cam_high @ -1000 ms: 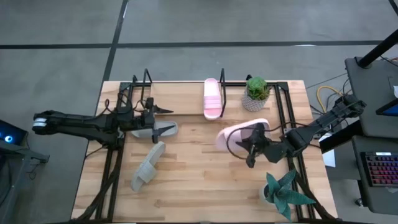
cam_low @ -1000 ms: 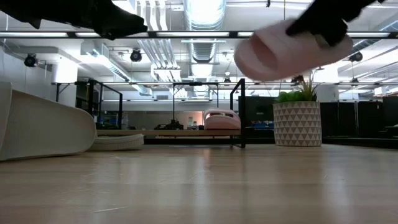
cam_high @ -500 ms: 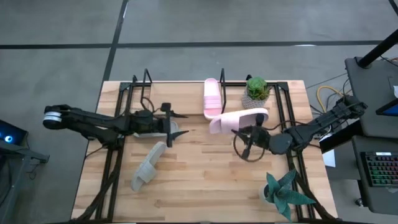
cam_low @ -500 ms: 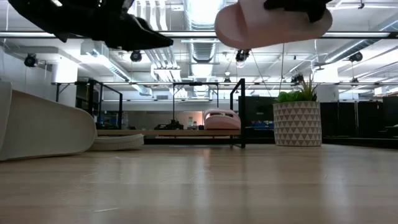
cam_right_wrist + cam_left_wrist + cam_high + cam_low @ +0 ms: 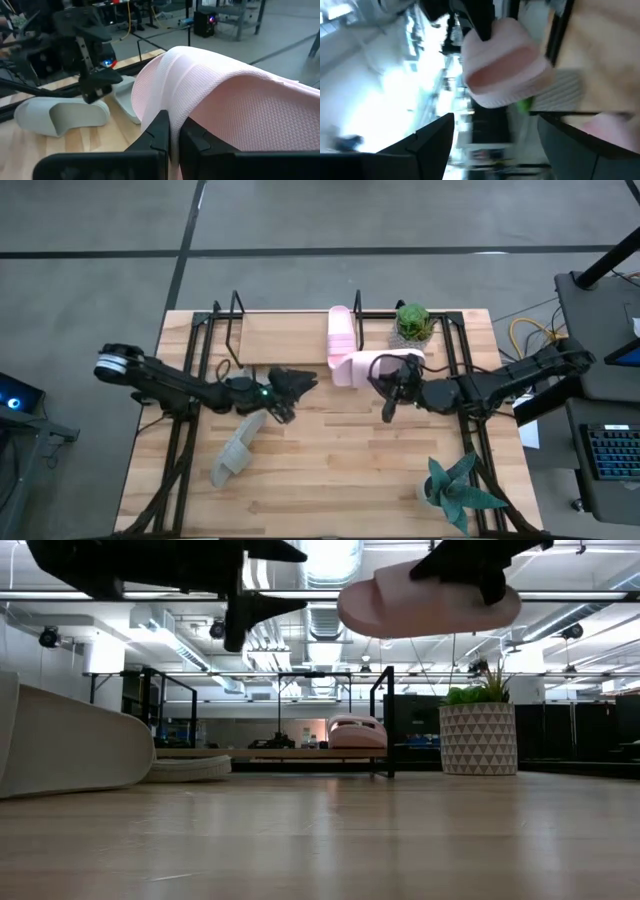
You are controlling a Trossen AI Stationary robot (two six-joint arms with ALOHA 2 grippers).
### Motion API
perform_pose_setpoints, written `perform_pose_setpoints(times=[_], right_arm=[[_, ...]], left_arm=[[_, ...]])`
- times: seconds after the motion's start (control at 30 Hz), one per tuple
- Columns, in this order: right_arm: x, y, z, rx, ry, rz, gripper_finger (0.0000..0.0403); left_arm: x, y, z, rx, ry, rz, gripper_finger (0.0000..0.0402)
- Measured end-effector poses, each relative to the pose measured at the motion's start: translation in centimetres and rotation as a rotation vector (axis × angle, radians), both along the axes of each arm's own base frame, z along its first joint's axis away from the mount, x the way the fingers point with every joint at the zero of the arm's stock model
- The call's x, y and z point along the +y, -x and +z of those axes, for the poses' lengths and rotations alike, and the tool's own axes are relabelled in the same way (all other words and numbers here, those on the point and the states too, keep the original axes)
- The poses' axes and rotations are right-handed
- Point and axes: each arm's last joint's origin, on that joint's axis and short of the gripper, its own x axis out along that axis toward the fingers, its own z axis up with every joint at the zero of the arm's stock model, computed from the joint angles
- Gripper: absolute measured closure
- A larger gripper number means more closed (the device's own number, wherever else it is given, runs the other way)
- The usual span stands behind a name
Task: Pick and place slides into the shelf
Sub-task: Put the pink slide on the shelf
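High view: the right gripper has carried its clamped pale pink slide back beside the one on the shelf; the left gripper, jaws apart, has moved centreward. Low view: the held slide rides level, sole down.

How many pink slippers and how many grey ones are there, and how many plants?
Pink slides: 2, one on the shelf, one held by the right gripper
Grey-green slides: 2
Potted plants: 2
Total: 6
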Motion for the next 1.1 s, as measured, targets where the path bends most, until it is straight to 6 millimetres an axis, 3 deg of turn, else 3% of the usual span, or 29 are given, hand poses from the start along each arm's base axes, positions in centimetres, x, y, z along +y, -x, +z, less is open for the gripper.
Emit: perform_pose_setpoints(times=[0.27,0.43,0.93,1.1], right_arm=[[-0.9,-0.4,0.5,-0.023,-0.063,0.025,0.0392],[-0.8,-0.4,1.2,-0.019,-0.069,0.041,0.0392],[-0.8,-0.4,1.3,0.001,-0.083,0.057,0.0392],[-0.8,-0.4,1.3,0.003,-0.083,0.057,0.0392]], left_arm=[[-0.2,-2.0,-2.7,0.102,-0.463,0.109,0.0134],[-0.2,-3.2,-3.6,0.091,-0.606,0.184,0.0134],[-0.5,-6.4,-3.8,0.081,-0.615,0.236,0.0135],[-0.5,-6.8,-3.8,0.085,-0.615,0.235,0.0161]])
